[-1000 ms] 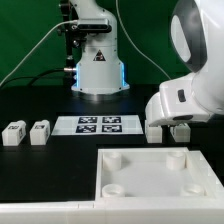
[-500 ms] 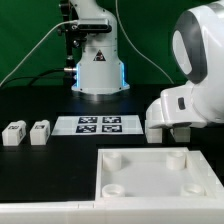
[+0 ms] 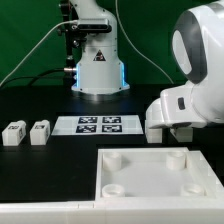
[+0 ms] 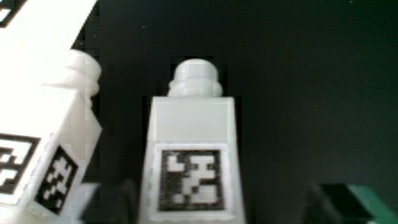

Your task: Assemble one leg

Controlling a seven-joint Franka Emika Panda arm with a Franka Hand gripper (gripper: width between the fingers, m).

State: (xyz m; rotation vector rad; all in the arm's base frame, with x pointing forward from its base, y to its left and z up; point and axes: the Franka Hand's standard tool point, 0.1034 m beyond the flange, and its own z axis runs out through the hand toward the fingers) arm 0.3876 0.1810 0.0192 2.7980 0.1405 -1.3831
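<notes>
Two white legs stand by my gripper [image 3: 168, 133] at the exterior view's right, one leg [image 3: 153, 131] on its left and one leg [image 3: 181, 130] between its fingers. In the wrist view my gripper [image 4: 231, 205] is open. One tagged leg [image 4: 192, 130] with a rounded peg lies between the fingers, close to one dark finger [image 4: 114, 202] and well apart from the other. A second leg [image 4: 63, 120] lies beside it, outside the fingers. Two more legs [image 3: 14, 133] [image 3: 40, 131] sit at the exterior view's left.
The large white panel [image 3: 150, 185] with round sockets lies at the front. The marker board [image 3: 98, 124] lies mid-table. A robot base [image 3: 98, 70] with a blue glow stands at the back, before a green curtain.
The arm's upper links shifted slightly a second ago, then held still. The legs and the panel have not moved.
</notes>
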